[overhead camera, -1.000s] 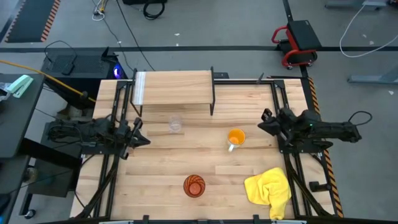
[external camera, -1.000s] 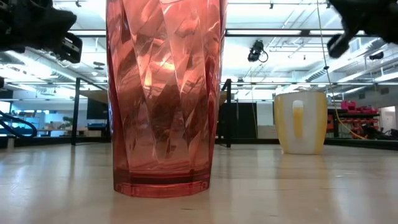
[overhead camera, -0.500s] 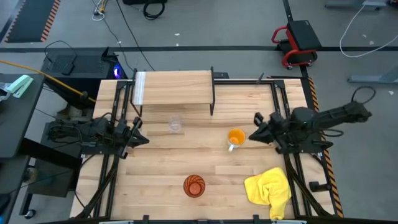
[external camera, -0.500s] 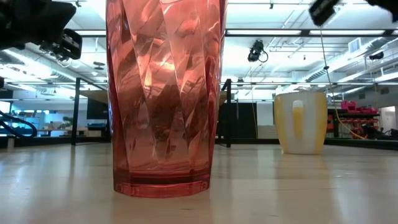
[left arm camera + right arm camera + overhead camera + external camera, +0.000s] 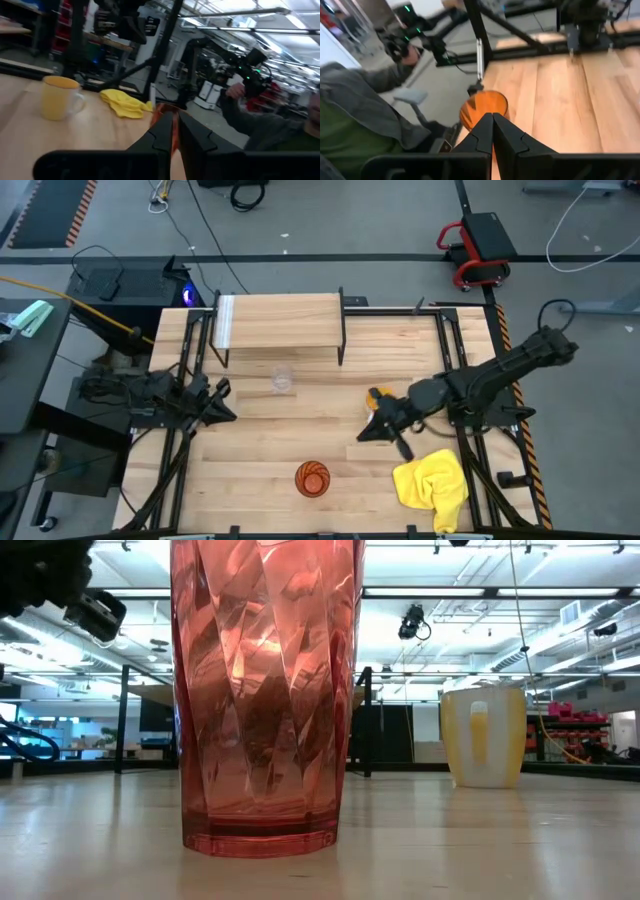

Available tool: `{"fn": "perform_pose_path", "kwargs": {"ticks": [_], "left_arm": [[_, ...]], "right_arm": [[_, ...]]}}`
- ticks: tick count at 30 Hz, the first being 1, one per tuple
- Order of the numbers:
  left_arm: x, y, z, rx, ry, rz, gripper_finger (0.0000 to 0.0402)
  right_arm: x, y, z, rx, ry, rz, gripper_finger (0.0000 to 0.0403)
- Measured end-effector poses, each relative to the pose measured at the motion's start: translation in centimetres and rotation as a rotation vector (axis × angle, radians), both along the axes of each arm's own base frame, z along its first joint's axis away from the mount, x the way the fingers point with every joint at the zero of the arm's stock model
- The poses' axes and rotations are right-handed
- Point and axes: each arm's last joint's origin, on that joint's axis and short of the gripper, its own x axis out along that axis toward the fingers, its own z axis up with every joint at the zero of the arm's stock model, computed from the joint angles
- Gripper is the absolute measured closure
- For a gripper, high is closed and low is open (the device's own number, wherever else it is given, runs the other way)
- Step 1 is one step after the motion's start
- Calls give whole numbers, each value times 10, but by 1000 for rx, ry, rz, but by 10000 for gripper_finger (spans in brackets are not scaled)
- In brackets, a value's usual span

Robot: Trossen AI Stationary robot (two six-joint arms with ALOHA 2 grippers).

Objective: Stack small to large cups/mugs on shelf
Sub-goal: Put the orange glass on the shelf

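The glass (image 5: 283,380), mug (image 5: 378,399) and tumbler (image 5: 312,478) are standing empty; the right gripper (image 5: 371,434), pressed together, is partly covering the mug; the left gripper's (image 5: 226,402) fingers are almost touching.

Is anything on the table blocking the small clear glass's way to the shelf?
Nothing visible does. In the high view the small clear glass stands on bare tabletop just in front of the shelf, with no object between them. The shelf top looks bare too.
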Motion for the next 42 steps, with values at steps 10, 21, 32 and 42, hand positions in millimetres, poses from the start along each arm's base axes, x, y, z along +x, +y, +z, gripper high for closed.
{"fn": "perform_pose_path", "kwargs": {"ticks": [10, 21, 32, 42], "left_arm": [[5, -11, -7, 18, 90, -51, 370], [14, -18, -13, 21, 174, -36, 362], [22, -21, -16, 28, 202, -30, 365], [27, -22, -19, 7, 238, -22, 359]], "right_arm": [[15, 34, -70, -114, 230, -197, 388], [18, 74, -129, -78, 244, -320, 388], [44, 92, -164, -26, 269, -244, 388], [72, 125, -160, -21, 243, -106, 388]]}}
